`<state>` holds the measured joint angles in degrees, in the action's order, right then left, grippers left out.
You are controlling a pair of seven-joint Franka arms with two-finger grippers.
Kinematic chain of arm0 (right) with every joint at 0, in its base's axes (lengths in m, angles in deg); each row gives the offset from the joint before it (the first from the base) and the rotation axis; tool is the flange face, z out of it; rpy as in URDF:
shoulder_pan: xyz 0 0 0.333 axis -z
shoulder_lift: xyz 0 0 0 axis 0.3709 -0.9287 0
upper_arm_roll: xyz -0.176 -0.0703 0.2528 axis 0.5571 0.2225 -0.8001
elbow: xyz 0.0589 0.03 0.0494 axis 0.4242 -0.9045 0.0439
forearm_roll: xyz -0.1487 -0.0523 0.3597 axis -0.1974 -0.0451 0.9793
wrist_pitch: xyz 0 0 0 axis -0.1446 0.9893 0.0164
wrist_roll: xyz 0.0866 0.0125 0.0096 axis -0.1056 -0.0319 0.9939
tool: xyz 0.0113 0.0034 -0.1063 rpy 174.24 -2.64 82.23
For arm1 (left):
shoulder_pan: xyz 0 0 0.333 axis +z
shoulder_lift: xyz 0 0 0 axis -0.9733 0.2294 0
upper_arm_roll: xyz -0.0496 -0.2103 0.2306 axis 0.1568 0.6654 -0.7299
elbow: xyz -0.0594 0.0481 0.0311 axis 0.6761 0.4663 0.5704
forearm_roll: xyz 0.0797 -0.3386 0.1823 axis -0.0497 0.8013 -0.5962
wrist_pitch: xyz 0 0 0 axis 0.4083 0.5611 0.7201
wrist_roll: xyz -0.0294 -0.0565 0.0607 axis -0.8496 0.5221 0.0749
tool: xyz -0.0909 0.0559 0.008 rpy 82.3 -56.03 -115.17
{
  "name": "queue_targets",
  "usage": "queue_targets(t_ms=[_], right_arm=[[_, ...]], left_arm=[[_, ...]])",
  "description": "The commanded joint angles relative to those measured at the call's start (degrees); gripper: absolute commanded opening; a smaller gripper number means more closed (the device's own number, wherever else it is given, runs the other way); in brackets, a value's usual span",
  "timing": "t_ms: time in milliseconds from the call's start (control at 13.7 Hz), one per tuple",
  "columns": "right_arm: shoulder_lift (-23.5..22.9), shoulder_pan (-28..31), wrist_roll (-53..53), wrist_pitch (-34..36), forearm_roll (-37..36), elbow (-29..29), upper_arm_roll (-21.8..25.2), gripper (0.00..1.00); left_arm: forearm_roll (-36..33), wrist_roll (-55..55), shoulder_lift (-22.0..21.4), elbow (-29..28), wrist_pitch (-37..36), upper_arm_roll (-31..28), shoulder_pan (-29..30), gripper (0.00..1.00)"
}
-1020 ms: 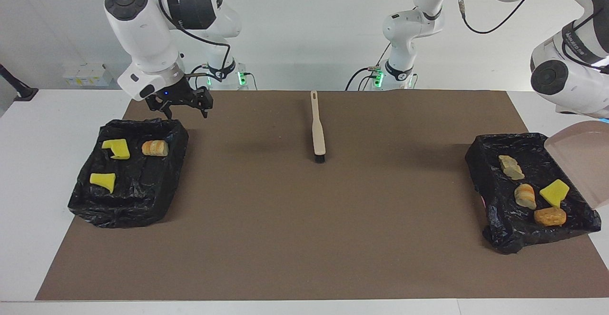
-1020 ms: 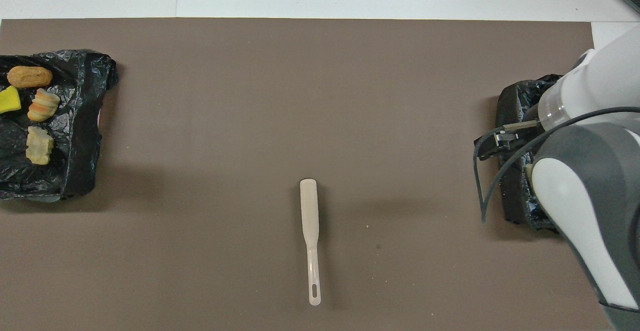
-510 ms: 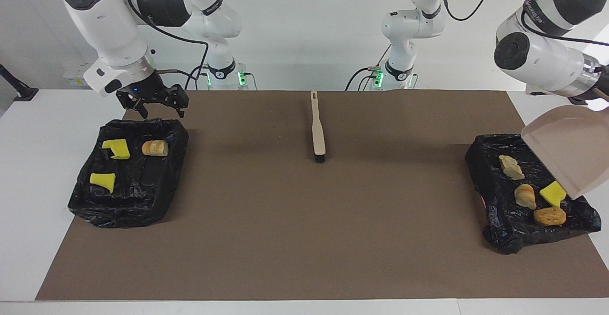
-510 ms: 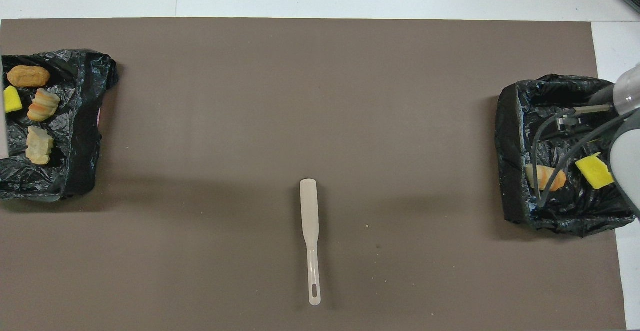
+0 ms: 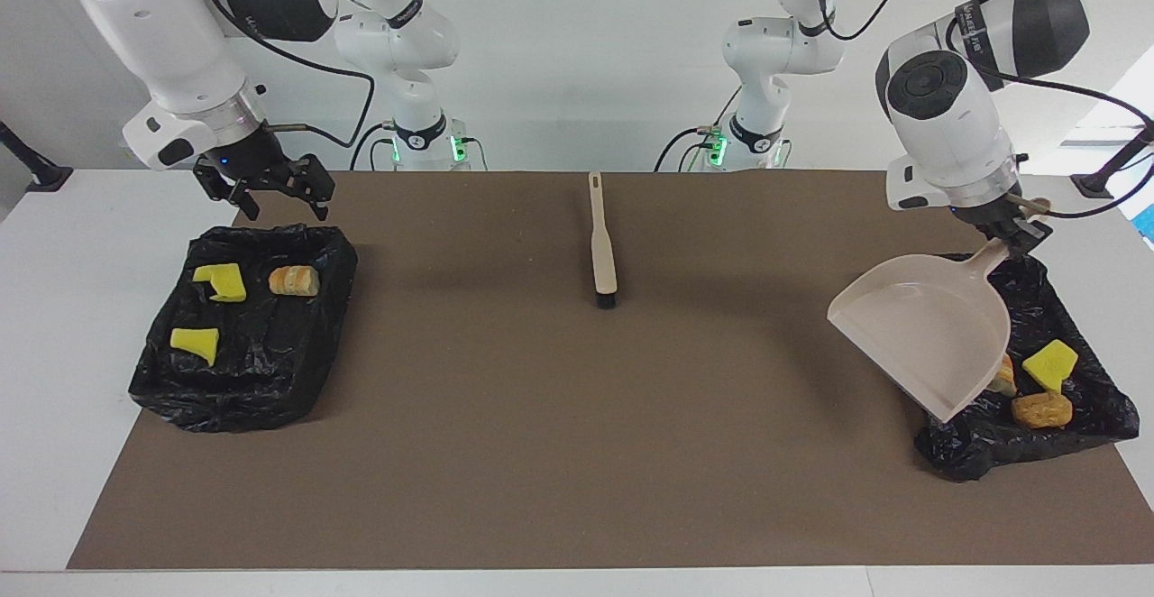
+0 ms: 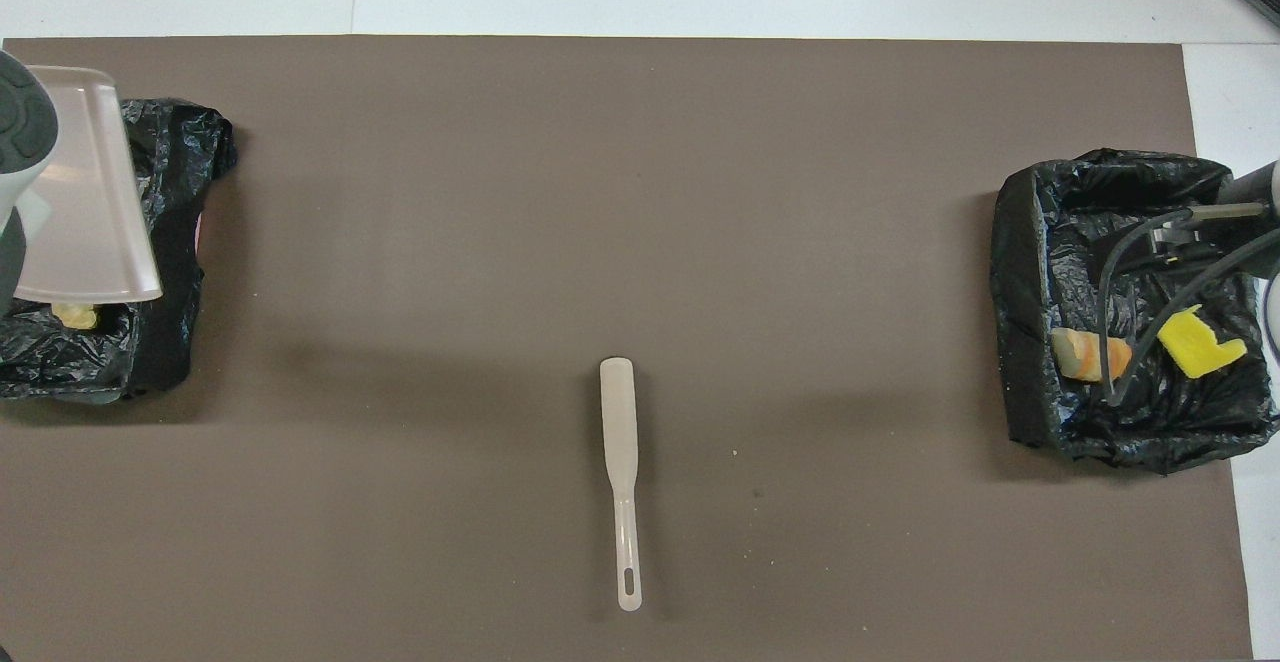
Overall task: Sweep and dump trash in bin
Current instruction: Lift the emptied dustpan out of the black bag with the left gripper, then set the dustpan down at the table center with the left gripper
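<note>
The trash, yellow sponge wedges and tan bread-like chunks, lay in black-lined bins at both tabletop ends; light, soft, best scooped. The left pincer clamped the beige plastic dustpan by its handle; the right pincer hovered, fingers apart.

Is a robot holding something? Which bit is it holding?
The left pincer holds the dustpan by the middle of its handle. The right pincer is open and holds nothing.
</note>
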<state>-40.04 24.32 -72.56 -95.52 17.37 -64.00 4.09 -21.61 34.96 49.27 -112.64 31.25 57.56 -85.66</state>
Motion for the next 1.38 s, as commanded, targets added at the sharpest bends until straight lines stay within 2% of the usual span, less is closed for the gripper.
queue_targets(t_ms=[0, 219, 437, 729, 1020, 1166, 1312], right_arm=[[1.6, -0.3, -1.2, 0.7, 1.2, -1.1, 0.0, 1.00], [1.4, -0.4, -1.4, 0.2, 1.0, -0.8, -0.3, 1.00], [1.6, 0.1, -1.2, 0.4, 1.0, -1.0, -0.3, 1.00], [1.6, 0.0, -1.2, 0.4, 1.0, -1.0, -0.3, 1.00], [1.6, 0.0, -1.2, 0.4, 1.0, -1.0, -0.3, 1.00], [1.6, 0.0, -1.2, 0.4, 1.0, -1.0, -0.3, 1.00], [1.6, 0.0, -1.2, 0.4, 1.0, -1.0, -0.3, 1.00]], left_arm=[[7.4, -9.3, -1.5, -2.4, -0.8, -0.8, -3.3, 0.00], [13.2, -19.5, 0.0, -1.8, -3.3, -0.8, -7.4, 0.00], [23.4, -37.2, 6.2, 1.6, 0.3, -0.9, -10.7, 0.00], [32.9, -52.9, 12.9, 5.7, 5.5, -0.9, -15.8, 0.00], [36.5, -61.5, 19.9, 13.8, 7.0, -0.9, -19.9, 0.00], [37.9, -65.1, 21.4, 16.5, 7.1, -0.9, -20.3, 0.00], [38.6, -69.5, 26.5, 22.2, 5.8, -1.1, -22.3, 0.00]])
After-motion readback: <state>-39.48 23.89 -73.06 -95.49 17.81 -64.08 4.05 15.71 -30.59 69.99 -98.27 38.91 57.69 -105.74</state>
